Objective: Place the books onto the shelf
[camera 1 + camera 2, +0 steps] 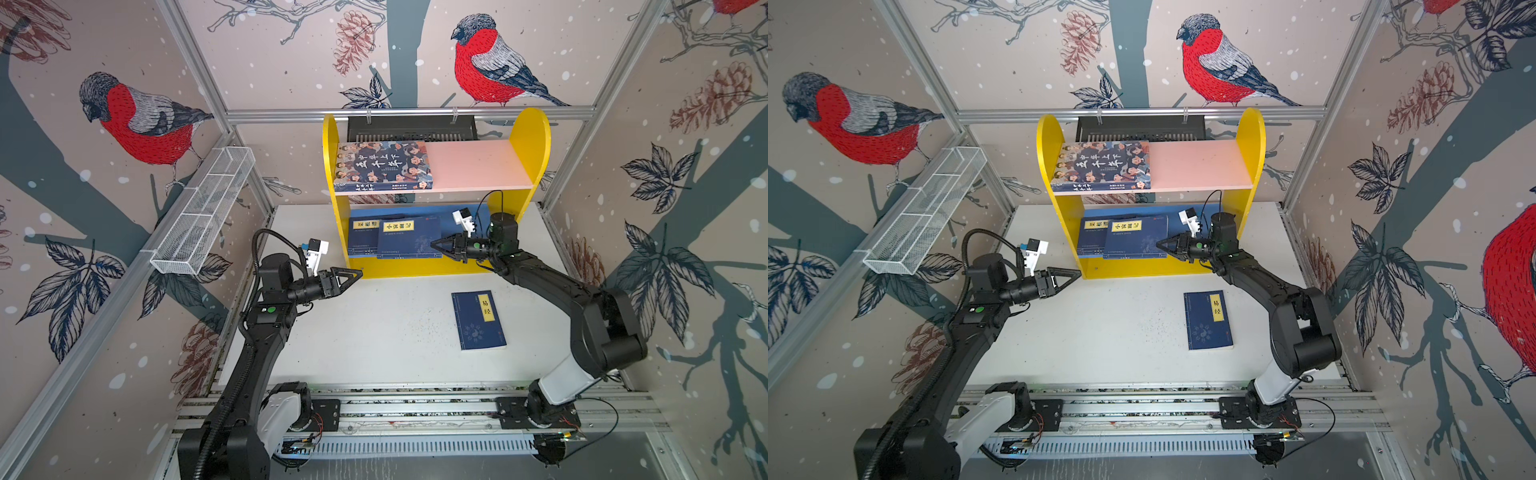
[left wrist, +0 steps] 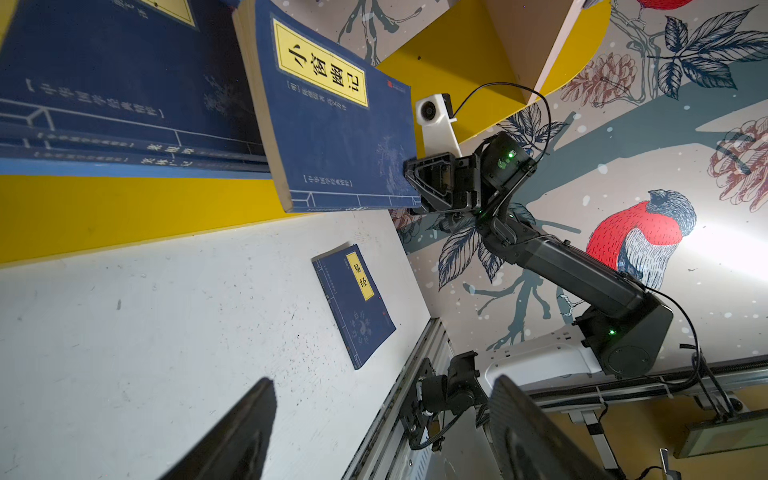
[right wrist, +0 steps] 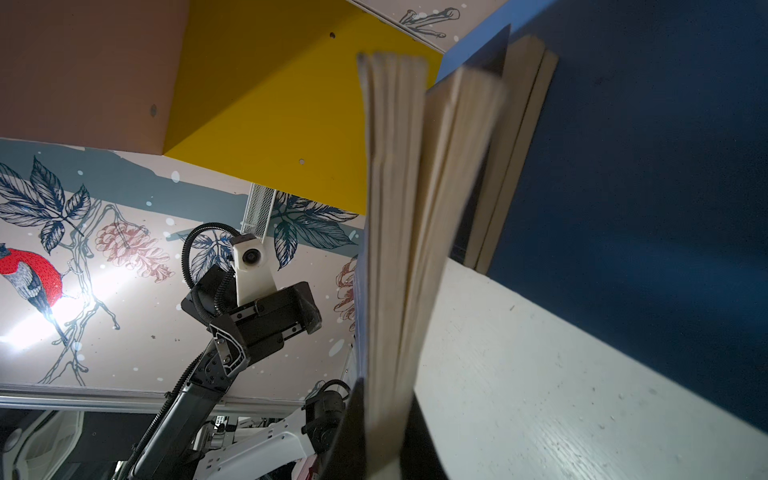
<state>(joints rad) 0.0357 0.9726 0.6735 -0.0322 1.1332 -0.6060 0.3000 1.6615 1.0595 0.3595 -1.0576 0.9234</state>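
Gripping the thin navy book [image 1: 409, 235] by its fanning page edge, the right end effector [image 1: 435, 244] holds it tilted over the shelf's [image 1: 530, 137] blue lower board. We judge it light but floppy, so a deeper bite would steady it. The left end effector [image 1: 355, 275] hangs open just beside the shelf. Another book [image 1: 478, 320] lies flat on the desk [image 1: 374, 340].

The tilted book [image 1: 411, 237] partly hides the stacked books [image 1: 361, 240]; its pages [image 3: 395, 208] blur in the right wrist view.
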